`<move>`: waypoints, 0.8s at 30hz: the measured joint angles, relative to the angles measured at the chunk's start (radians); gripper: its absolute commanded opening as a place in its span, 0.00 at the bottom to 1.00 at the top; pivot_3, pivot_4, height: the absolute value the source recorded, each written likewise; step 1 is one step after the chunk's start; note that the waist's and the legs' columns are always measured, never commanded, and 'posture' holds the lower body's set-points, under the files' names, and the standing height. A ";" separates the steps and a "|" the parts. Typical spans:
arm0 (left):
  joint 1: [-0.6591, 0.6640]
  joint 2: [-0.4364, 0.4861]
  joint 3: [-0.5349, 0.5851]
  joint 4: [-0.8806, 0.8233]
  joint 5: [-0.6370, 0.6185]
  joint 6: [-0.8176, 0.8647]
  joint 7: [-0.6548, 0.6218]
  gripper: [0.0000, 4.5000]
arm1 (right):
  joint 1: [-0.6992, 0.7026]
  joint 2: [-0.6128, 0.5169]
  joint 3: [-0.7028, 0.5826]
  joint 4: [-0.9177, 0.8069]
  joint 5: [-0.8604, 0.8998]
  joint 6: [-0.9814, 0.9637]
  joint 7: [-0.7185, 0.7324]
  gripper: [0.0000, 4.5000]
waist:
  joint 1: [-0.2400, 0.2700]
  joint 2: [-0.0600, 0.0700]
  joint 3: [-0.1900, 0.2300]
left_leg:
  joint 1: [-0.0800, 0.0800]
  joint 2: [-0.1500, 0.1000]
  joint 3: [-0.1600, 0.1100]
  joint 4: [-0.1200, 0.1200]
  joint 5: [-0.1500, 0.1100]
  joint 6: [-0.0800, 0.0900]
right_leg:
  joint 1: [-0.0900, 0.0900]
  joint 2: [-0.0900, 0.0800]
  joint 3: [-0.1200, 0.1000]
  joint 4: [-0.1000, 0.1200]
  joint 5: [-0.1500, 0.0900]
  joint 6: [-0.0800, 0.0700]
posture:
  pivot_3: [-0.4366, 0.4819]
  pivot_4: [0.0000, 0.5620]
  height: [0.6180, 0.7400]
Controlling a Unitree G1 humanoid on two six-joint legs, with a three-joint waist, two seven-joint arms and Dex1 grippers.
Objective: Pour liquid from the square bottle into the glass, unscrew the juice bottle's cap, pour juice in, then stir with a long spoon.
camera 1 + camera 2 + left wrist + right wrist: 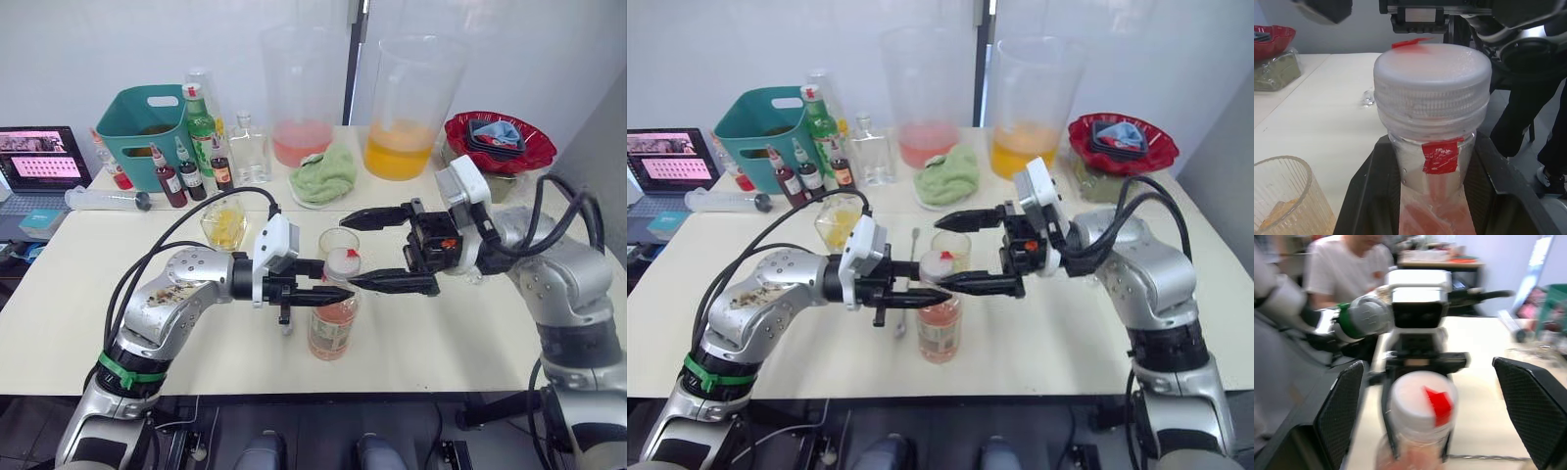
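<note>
Left gripper [312, 292] clamps juice bottle [333, 328] neck; thin plastic, squeezable. Right gripper [387, 250] wide open, straddling cap [342, 262]; grip ribbed rim.

Silver-grey metal arms, black grippers, white wrist blocks.
Black cables looping along both forearms; green band around the left arm's upper joint; left gripper [315, 294] and right gripper [355, 251] with long tapered black fingers; mesh-textured pads [1345, 406]; small red mark on the right wrist housing.
</note>
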 measured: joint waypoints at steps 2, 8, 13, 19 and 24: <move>-0.001 -0.006 -0.002 0.006 0.002 -0.004 -0.004 0.28 | 0.028 0.019 -0.022 -0.052 0.004 0.037 -0.109 0.99 | 0.001 0.000 0.000 | 0.000 0.000 0.000 0.000 0.000 0.000 | 0.000 0.000 0.000 0.000 0.000 0.000 | 0.48 0.27 1.00; -0.017 -0.044 -0.011 0.060 0.010 -0.025 -0.008 0.28 | 0.165 -0.024 -0.075 -0.232 0.068 0.160 -0.291 0.99 | 0.017 0.000 0.000 | 0.000 -0.001 0.002 0.001 0.000 0.000 | 0.002 -0.001 -0.001 -0.002 0.000 0.000 | 0.48 0.27 1.00; -0.029 -0.058 -0.017 0.076 0.011 -0.025 -0.012 0.28 | 0.180 -0.031 -0.098 -0.326 0.136 0.210 -0.395 0.99 | 0.017 0.000 0.000 | 0.000 -0.001 0.003 0.001 0.000 0.000 | 0.003 0.000 -0.001 -0.002 0.000 0.000 | 0.48 0.27 1.00; -0.033 -0.063 -0.017 0.086 0.017 -0.030 -0.028 0.28 | 0.187 -0.038 -0.097 -0.356 0.190 0.238 -0.488 0.73 | 0.018 0.000 0.000 | 0.000 -0.001 0.003 0.001 0.000 0.000 | 0.004 0.000 -0.002 -0.004 0.000 0.000 | 0.48 0.27 1.00; -0.034 -0.065 -0.015 0.097 0.023 -0.037 -0.034 0.28 | 0.187 -0.068 -0.092 -0.369 0.195 0.249 -0.511 0.36 | 0.018 0.000 0.000 | 0.002 -0.001 0.002 0.001 0.000 0.000 | 0.007 0.000 -0.003 -0.006 0.000 0.000 | 0.48 0.27 1.00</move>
